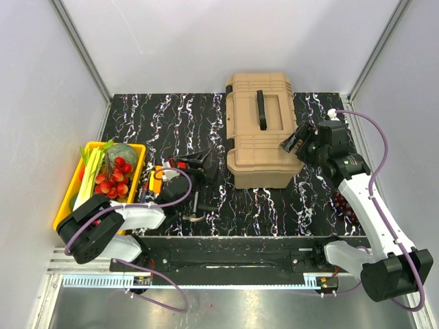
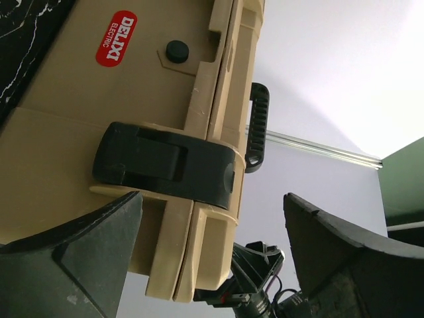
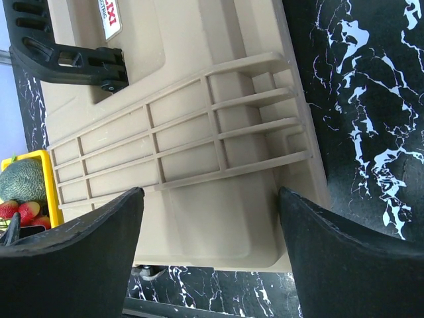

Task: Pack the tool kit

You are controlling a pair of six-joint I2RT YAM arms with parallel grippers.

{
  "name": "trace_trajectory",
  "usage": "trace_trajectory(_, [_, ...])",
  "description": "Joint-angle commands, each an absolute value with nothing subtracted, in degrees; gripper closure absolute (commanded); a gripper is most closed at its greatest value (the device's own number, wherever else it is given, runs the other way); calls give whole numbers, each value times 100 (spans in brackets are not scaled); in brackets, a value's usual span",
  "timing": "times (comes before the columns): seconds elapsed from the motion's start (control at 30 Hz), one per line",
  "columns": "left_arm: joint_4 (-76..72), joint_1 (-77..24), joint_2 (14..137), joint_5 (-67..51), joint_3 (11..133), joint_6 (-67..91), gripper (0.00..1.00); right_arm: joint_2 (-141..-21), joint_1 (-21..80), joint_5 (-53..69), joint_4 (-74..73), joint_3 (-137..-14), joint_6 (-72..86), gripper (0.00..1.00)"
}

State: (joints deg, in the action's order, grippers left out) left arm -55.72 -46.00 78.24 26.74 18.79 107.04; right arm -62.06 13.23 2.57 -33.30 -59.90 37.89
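Wide open and empty, the left gripper (image 2: pixel 212 199) is facing the latch (image 2: pixel 165 162) and should be squaring to it, the right gripper (image 3: pixel 211 192) (equally open, empty) hovering over the toolbox (image 1: pixel 260 130).

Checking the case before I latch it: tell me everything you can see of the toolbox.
The toolbox is tan moulded plastic, lid down, with a ribbed top, a black handle lying flat and a red Delixi label. A black latch spans the front seam. It stands upright on the marbled table, far centre. The open left gripper and right gripper sit close; neither clearly touches it.
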Motion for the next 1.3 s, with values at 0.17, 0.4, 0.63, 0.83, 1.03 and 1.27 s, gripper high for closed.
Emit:
trace_trajectory(0.17, [-4131, -4570, 8296, 2532, 2601, 11565, 9, -6451, 1547, 721, -4034, -6152, 4026, 14])
trace_trajectory(0.4, [-3849, -4570, 8341, 2628, 2514, 11795, 9, -6451, 1556, 580, -4096, -6328, 3911, 14])
trace_trajectory(0.63, [-4939, -4588, 9201, 2285, 2628, 12216, 11, -6477, 1556, 563, -4104, -6337, 3902, 14])
trace_trajectory(0.83, [-4957, -4588, 9263, 2408, 2935, 12261, 14, -6486, 1556, 536, -4166, -6398, 3850, 15])
trace_trajectory(1.03, [-5537, -4588, 9738, 2224, 3173, 12384, 17, -6504, 1556, 536, -4184, -6442, 3806, 16])
trace_trajectory(1.27, [-6686, -4614, 10063, 2355, 3103, 12463, 30, -6495, 1556, 527, -4219, -6434, 3797, 16])
